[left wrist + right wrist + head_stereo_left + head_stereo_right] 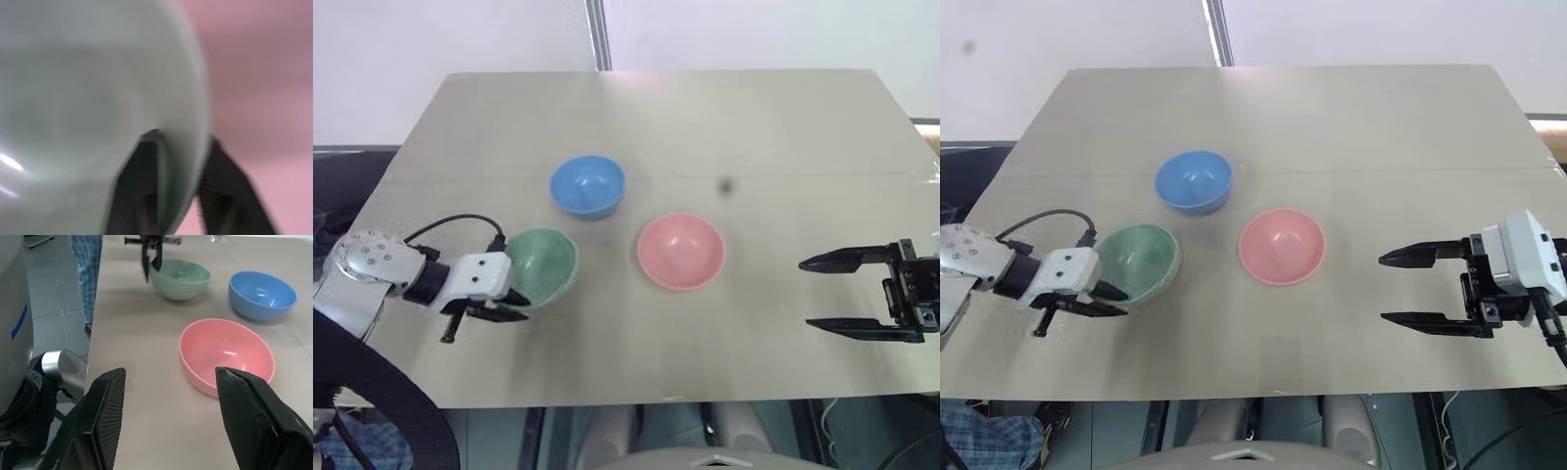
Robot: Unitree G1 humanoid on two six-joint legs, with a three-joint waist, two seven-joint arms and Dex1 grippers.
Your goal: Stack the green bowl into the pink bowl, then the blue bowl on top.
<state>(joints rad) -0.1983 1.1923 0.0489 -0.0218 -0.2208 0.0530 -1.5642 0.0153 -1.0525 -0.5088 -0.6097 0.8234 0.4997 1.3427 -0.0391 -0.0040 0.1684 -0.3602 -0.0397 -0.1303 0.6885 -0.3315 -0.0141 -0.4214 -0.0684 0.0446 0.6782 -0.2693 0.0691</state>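
The mint-green bowl (546, 262) is at the table's left, and my left gripper (506, 304) is shut on its near-left rim. In the left wrist view one black finger (146, 186) lies inside the green bowl (88, 112) and the other outside it. I cannot tell whether the bowl is lifted off the table. The pink bowl (680, 251) stands upright and empty at the middle. Behind and between the two sits the blue bowl (587, 184), also empty. My right gripper (808, 292) hovers open at the right edge, pointing at the pink bowl (225, 352) from a distance.
The beige table (754, 127) ends just behind my right gripper and close under my left one. A small dark spot (724, 184) marks the tabletop behind the pink bowl. A person in plaid trousers (88, 264) stands beside the table's left end.
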